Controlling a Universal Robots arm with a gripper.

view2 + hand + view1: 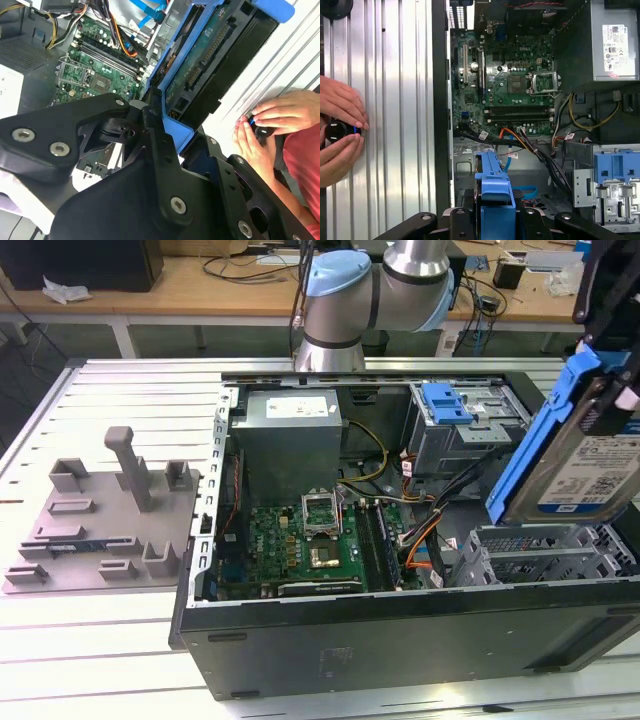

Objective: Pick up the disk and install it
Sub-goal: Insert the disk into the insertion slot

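You're mid-carry: the gripper has the disk by its blue carrier, holding it tilted in the air over the drive cage at the exterior view's right of the open computer case. By my judgement, seating it calls for squaring the carrier to a bay.

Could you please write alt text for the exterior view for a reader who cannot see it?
The robot's hand holds the disk in its blue frame, tilted in the air at the exterior view's right, above the open computer case. Inside are a green motherboard and a grey power supply; a grey fixture plate lies at the exterior view's left.
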